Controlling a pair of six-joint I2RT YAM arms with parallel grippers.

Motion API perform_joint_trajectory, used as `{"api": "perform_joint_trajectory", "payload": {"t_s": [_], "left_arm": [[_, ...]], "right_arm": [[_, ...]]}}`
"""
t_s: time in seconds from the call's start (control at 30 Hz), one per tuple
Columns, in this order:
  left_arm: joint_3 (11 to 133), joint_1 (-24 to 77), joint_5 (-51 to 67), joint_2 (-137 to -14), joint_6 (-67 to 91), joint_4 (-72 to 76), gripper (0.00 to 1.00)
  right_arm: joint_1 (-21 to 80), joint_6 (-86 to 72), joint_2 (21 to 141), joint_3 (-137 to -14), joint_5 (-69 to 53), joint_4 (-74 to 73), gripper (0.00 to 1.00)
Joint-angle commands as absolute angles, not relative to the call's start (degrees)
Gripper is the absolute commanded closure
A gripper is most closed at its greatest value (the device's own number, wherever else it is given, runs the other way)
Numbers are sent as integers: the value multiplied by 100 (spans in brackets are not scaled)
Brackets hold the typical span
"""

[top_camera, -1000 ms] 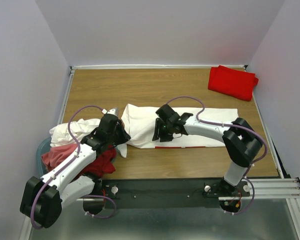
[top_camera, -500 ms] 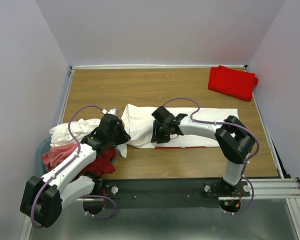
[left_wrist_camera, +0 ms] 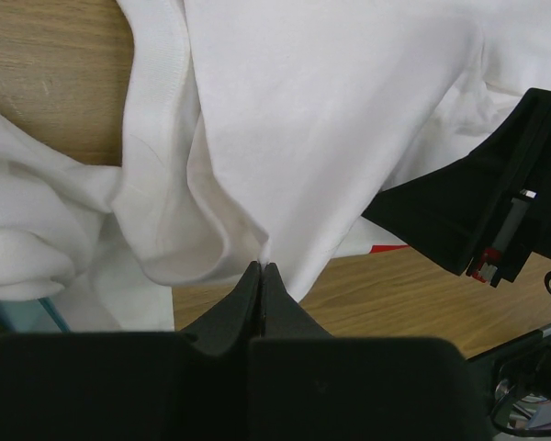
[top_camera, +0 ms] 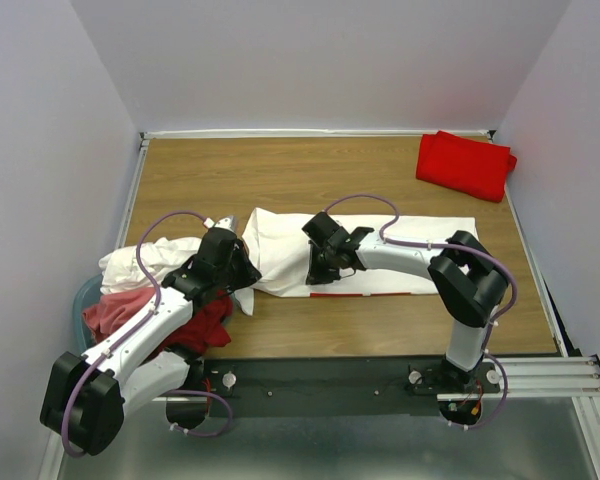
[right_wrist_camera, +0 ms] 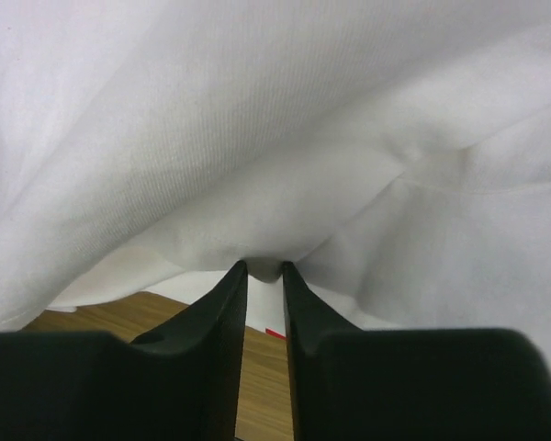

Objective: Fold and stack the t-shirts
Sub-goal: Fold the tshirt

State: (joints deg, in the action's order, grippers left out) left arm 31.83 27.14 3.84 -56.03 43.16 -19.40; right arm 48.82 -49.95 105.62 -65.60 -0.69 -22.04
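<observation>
Left wrist: left gripper (left_wrist_camera: 260,268) pressed together on a fold of the white t-shirt (left_wrist_camera: 331,119) — right gripper (right_wrist_camera: 262,272) nearly closed, pinching the same cloth above the tabletop (left_wrist_camera: 55,55).

Left end effector (left_wrist_camera: 260,274) clamped on a white t-shirt (left_wrist_camera: 331,110) fold; wooden table (left_wrist_camera: 55,83) beneath; right arm (left_wrist_camera: 487,211) alongside.

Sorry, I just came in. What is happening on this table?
Two robot arms are working on a white t-shirt spread on the table. The left gripper pinches its edge; the right gripper has a fold between narrow jaws, grip uncertain. A folded red t-shirt lies far right; a heap waits left.
</observation>
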Motion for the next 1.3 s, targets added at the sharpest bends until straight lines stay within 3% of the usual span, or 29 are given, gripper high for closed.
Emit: {"api": "perform_joint_trajectory", "payload": {"t_s": [0.0,0.23,0.9,1.27], "left_arm": [[3173,2760,316,-5572,4289,-2004,100],[3155,2760,299,-5616,4298,-1951,100],[3191,3128,44,-5634,4614,-2241,100],[3269,3392,-316,-5853,4860,-2548,100]], "right_arm": [[4939,-5019,10626,-6627,149,-2171,79],[4948,-4992,10573,-6574,176,-2180,100],[4939,-5124,9466,-5889,343,-2575,100],[4939,-5150,9431,-5713,290,-2707,100]]}}
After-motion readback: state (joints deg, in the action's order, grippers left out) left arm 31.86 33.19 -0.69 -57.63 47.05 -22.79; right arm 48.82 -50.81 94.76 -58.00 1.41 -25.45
